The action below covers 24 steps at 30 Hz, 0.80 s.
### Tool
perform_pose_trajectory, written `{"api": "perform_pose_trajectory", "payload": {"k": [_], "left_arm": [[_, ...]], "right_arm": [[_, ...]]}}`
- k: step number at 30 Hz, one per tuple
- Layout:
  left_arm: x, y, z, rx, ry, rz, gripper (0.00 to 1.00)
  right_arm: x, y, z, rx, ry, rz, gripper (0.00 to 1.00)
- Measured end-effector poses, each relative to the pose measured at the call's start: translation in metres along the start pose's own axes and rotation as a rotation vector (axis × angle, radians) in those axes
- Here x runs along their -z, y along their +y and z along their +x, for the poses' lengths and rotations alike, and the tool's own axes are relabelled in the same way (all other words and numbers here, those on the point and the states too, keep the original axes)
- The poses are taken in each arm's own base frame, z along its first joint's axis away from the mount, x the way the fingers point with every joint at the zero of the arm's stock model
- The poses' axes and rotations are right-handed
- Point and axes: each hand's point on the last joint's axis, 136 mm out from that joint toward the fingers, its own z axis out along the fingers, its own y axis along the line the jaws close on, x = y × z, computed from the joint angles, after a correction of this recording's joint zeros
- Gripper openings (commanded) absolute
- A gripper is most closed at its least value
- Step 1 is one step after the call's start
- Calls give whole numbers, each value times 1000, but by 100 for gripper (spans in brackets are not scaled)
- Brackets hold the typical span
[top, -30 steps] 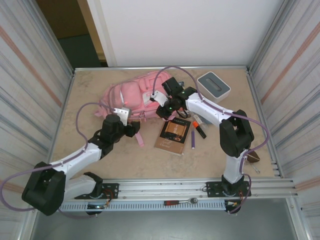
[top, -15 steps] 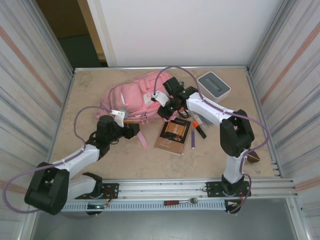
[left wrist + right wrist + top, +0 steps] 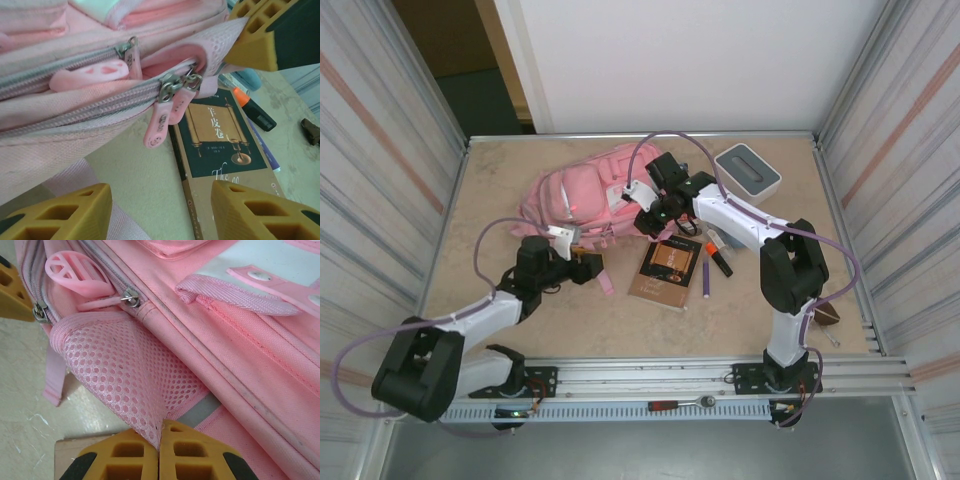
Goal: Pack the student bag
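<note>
right claw (image 3: 160,442): fingers pressed together, clamped on the pink mesh side pocket (image 3: 120,375) of the large soft pink fabric backpack (image 3: 582,195). The mesh is stretched taut away from the pinch. Ahead-left of the fingertips there is a zip line with a round pink rubber pull tab (image 3: 80,275). Ahead-right is a white patch with snap studs (image 3: 260,270).

left claw (image 3: 586,266): fingers apart, nothing between them, no contact with the backpack. Straight ahead of it is the backpack's grey zip track, with two pink zip pulls (image 3: 165,117) hanging at the corner of the opening, near the fingers but clear of them. The right claw's pinch point is ahead and to the right of the left claw, on that same corner.

The backpack lies flat on the beige stone-look table (image 3: 500,190), ahead of the left claw. The right claw is at the backpack's near right corner.

A dark-covered flat book with a tan border (image 3: 220,135) is ahead-right of the left claw. Its near end runs in beside that claw's right finger. An orange-and-black marker (image 3: 252,109) lies just past the book, with a purple pen (image 3: 705,275) alongside. A white-and-grey rectangular box (image 3: 747,170) sits well apart from the right claw, on the far side of its arm.
</note>
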Motion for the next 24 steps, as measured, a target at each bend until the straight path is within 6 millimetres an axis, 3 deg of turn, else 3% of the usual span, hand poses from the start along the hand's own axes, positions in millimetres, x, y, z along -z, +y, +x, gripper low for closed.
{"api": "perform_pose_trajectory", "payload": {"k": [9,24], "left_arm": [[-18,3,7,16,14,45,51],[-28,4,-14,2,-25,62,39]], "right_arm": [[-1,0,1,-1,2,-1,0],[-2,0,1,-1,3,-3,0]]}}
